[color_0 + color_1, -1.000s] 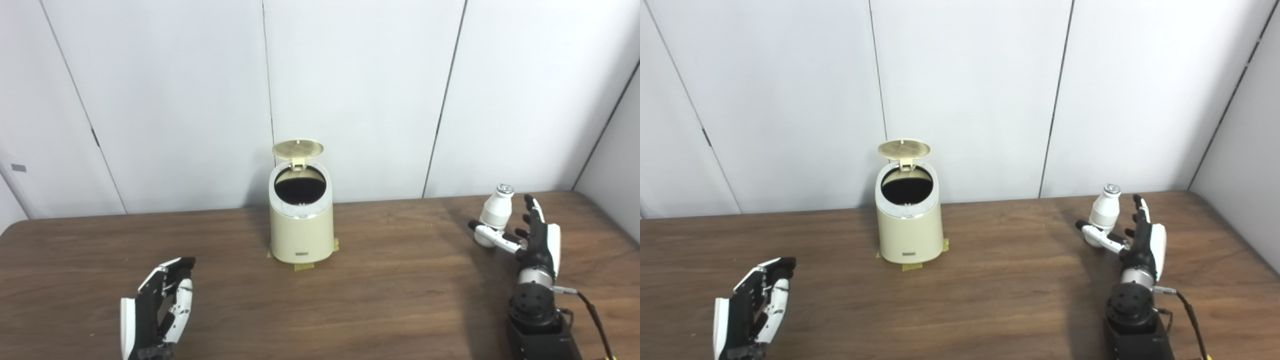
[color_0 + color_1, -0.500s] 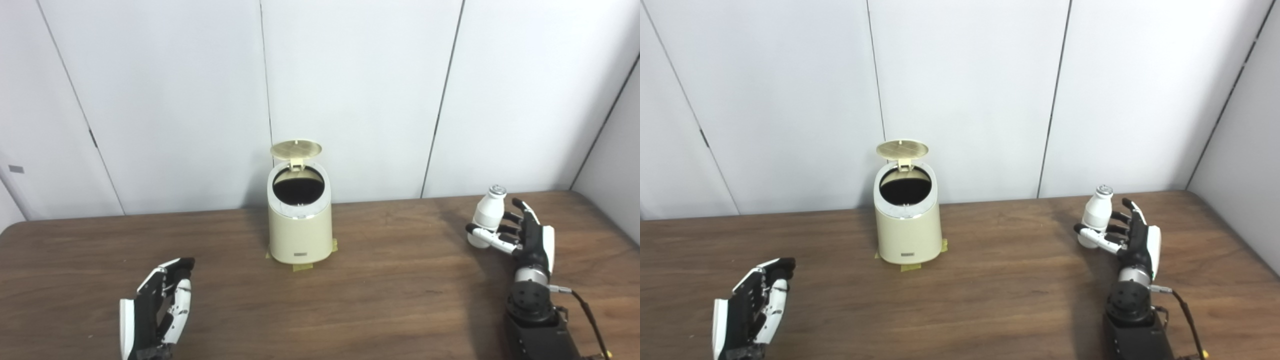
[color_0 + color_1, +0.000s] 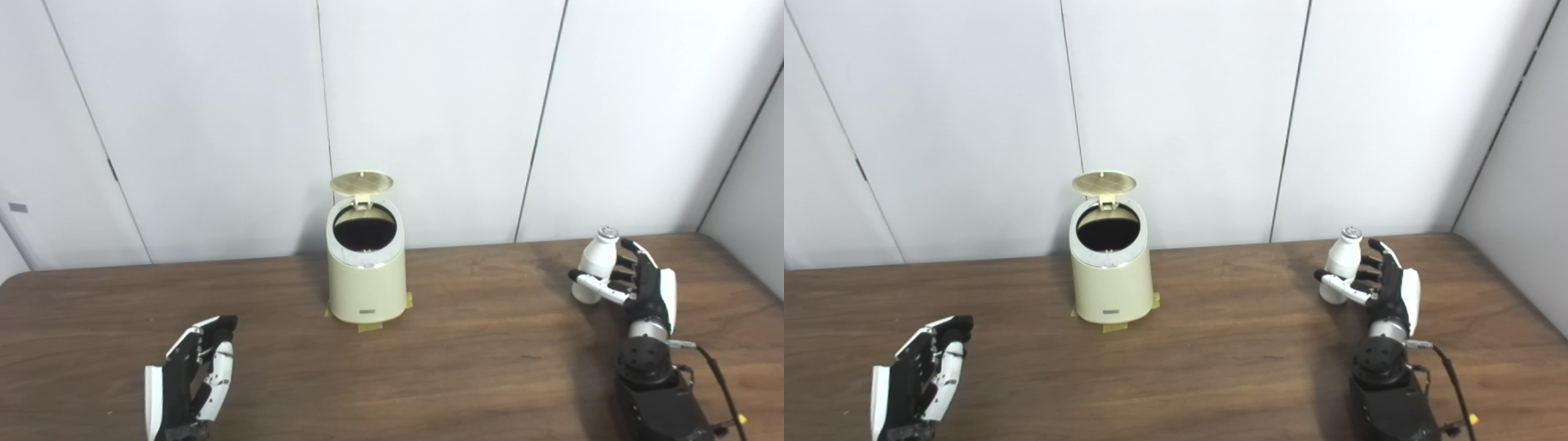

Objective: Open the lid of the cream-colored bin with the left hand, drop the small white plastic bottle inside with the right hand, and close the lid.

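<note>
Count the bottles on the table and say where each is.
1. The small white plastic bottle stands upright at the table's right side, the right hand still closing on it. The bin's dark interior could hide others.

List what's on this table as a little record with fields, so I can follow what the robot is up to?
bin: cream, upright, taped to table
lid: raised, opening dark
bottle: small, white, upright on table
right hand: fingers closing on bottle, grasp not clearly closed
left hand: low near left, holding nothing
</note>
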Controlling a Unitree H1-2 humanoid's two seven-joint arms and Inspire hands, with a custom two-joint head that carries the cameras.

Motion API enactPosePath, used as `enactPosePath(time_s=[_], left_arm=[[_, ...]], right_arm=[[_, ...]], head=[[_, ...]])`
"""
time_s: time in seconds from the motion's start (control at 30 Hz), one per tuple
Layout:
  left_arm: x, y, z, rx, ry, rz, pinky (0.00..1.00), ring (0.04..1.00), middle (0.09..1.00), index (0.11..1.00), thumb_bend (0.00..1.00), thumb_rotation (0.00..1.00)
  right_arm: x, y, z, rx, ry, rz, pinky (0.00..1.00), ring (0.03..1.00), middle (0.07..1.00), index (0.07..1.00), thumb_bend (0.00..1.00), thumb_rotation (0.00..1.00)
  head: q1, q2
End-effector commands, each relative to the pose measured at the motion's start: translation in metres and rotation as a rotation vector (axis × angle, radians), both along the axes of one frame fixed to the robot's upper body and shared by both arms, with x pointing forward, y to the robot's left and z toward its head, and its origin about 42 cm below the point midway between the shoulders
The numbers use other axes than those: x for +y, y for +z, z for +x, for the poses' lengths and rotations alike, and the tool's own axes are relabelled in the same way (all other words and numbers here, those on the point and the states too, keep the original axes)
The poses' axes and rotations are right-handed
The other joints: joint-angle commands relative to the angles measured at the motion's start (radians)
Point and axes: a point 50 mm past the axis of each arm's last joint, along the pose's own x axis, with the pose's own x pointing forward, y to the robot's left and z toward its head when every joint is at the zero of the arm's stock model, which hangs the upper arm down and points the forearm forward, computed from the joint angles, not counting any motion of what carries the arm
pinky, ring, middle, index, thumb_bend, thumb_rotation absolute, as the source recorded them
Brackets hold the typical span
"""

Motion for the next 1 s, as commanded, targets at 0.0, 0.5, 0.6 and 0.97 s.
enactPosePath(time_s=[0.0, 0.5, 0.6, 0.97], left_arm=[[-0.002, 0.020, 0.005, -0.089, -0.012, 0.013, 0.64, 0.695, 0.695, 0.672, 0.21, 0.59], [-0.003, 0.020, 0.005, -0.086, -0.005, 0.016, 0.64, 0.697, 0.695, 0.670, 0.21, 0.60], [-0.003, 0.020, 0.005, -0.088, -0.007, 0.016, 0.64, 0.695, 0.694, 0.668, 0.21, 0.58], [-0.003, 0.019, 0.006, -0.083, -0.008, 0.017, 0.64, 0.696, 0.695, 0.671, 0.21, 0.59]], right_arm=[[-0.006, 0.032, 0.015, -0.124, -0.012, -0.060, 0.53, 0.631, 0.686, 0.727, 0.85, 0.09], [-0.004, 0.031, 0.012, -0.212, -0.035, -0.149, 0.39, 0.434, 0.503, 0.491, 0.52, 0.00], [-0.004, 0.030, 0.011, -0.209, -0.043, -0.139, 0.38, 0.429, 0.497, 0.500, 0.52, 0.00], [0.004, 0.034, 0.009, -0.264, -0.018, -0.120, 0.43, 0.459, 0.499, 0.474, 0.52, 0.00]], head=[[0.000, 0.001], [-0.001, 0.001], [-0.001, 0.003], [0.002, 0.001]])
